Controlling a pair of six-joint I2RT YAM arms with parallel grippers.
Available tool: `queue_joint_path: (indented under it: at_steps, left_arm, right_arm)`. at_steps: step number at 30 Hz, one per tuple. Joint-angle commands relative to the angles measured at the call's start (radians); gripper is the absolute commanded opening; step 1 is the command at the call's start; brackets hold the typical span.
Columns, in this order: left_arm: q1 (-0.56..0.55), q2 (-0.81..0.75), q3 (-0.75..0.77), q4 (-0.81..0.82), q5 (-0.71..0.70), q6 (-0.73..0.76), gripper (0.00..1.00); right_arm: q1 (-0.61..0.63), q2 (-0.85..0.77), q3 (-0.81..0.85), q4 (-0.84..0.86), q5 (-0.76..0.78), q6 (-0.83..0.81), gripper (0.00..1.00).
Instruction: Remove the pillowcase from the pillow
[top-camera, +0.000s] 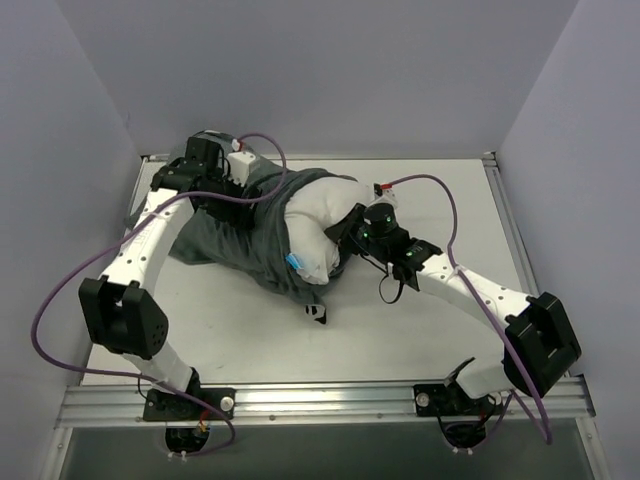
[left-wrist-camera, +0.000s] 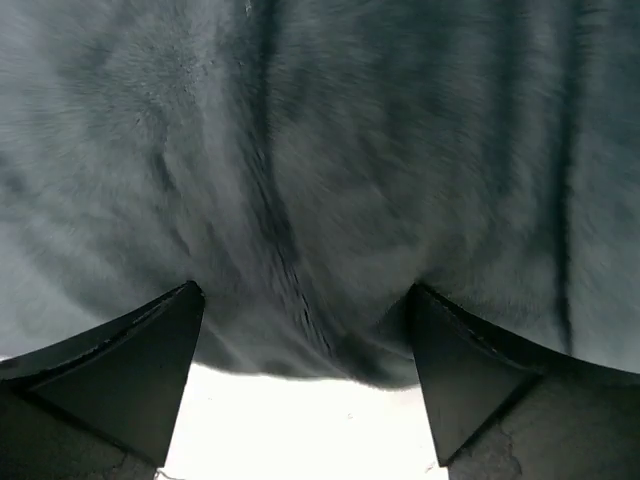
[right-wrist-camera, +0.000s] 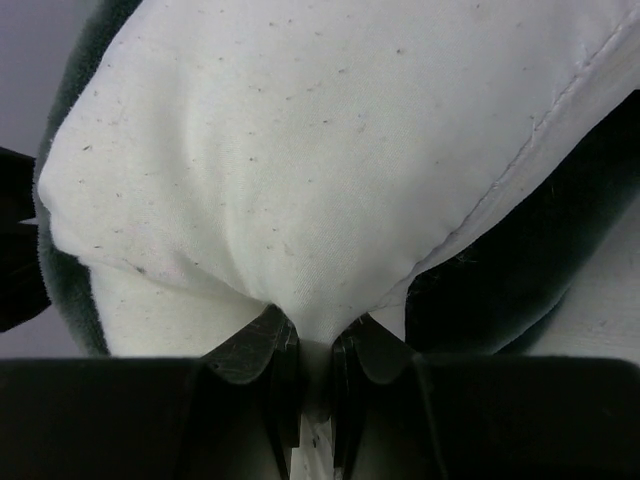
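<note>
Right gripper (right-wrist-camera: 316, 345) pinches pillow (right-wrist-camera: 300, 180); only overhead shows its blue tag (top-camera: 296, 263).

Overhead looks down; right wrist close; both share pillow (top-camera: 315, 225).

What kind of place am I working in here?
Probably a lab test booth: a white table, plain grey walls on three sides, and a metal rail along the near edge.

Table (top-camera: 400, 340) ctr/far-left blocked by pillow (top-camera: 315, 215) + grey pillowcase (top-camera: 225, 245); room along near edge.
</note>
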Motion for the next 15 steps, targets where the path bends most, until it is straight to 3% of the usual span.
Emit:
queue_joint_path:
  at_steps: [1,2,5,11,13,15]
  left_arm:
    - [0.012,0.029,-0.062,0.100,-0.165,0.073,0.89]
    - [0.013,0.037,-0.068,0.106,-0.171,0.064,0.55]
    - [0.031,0.017,-0.075,0.145,-0.121,0.020,0.02]
    - [0.097,-0.049,-0.076,0.131,-0.054,0.044,0.05]
    - [0.125,-0.069,-0.071,0.113,-0.041,0.061,0.07]
    - [0.168,-0.078,-0.082,0.111,-0.064,0.085,0.03]
  right_arm:
    - [0.008,-0.070,0.065,0.044,-0.013,-0.020,0.00]
    - [0.008,-0.071,0.070,0.043,-0.012,-0.024,0.00]
    - [-0.002,-0.086,0.073,0.012,0.002,-0.040,0.00]
    - [-0.122,-0.213,0.053,-0.142,0.025,-0.090,0.00]
    - [-0.226,-0.255,0.042,-0.201,0.017,-0.110,0.00]
    - [-0.332,-0.310,0.062,-0.262,-0.028,-0.151,0.00]
